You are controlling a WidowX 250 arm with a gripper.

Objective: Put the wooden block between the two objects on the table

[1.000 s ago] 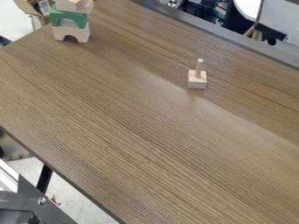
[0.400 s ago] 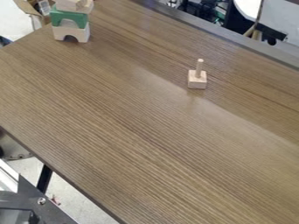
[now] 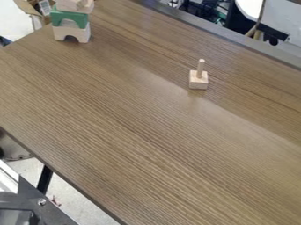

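A small light wooden block (image 3: 199,82) with a thin upright peg stands on the brown table (image 3: 135,127), right of centre in the upper half. At the table's far left corner is a stack: a whitish arch block (image 3: 71,33) at the bottom, a green arch block (image 3: 69,18) on it, and pale wooden pieces (image 3: 75,5) on top, partly cut off by the upper edge. A wide stretch of table lies between the stack and the pegged block.
Black and silver hardware (image 3: 32,204) sits at the lower left, beyond the table's edge. A cardboard box (image 3: 29,9) is behind the far left corner. A grey ledge (image 3: 235,37) runs along the upper right side of the table.
The dark part in the lower left corner has shifted slightly since the earliest frame. The stack and the pegged block have stayed where they were.
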